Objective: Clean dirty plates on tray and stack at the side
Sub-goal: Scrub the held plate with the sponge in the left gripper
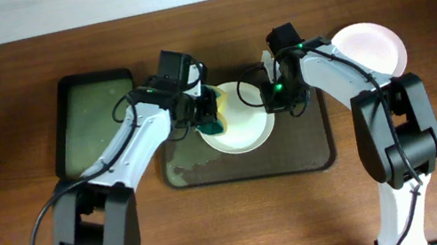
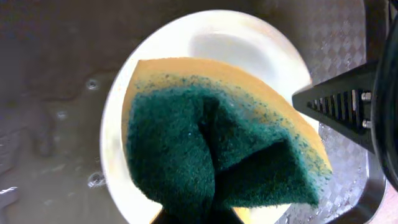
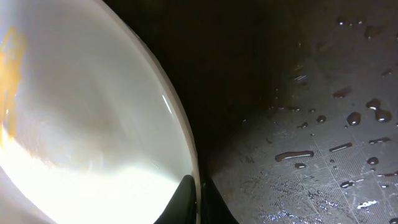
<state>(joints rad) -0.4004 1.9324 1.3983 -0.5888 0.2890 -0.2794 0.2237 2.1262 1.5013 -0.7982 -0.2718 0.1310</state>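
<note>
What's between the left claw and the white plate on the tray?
A yellow-and-green sponge, held by the left gripper over the plate; clearest in the left wrist view.

No text, label, brand, number or sign can be read anywhere in these three views.

Left gripper (image 1: 209, 116) with sponge (image 1: 214, 123) and right gripper (image 1: 270, 98) on the rim hem the plate (image 1: 247, 128) from both sides; the front strip of the tray (image 1: 249, 166) and the table (image 1: 246, 226) before it lie open. A black-rimmed green tray (image 1: 94, 108) bars the far left.
</note>
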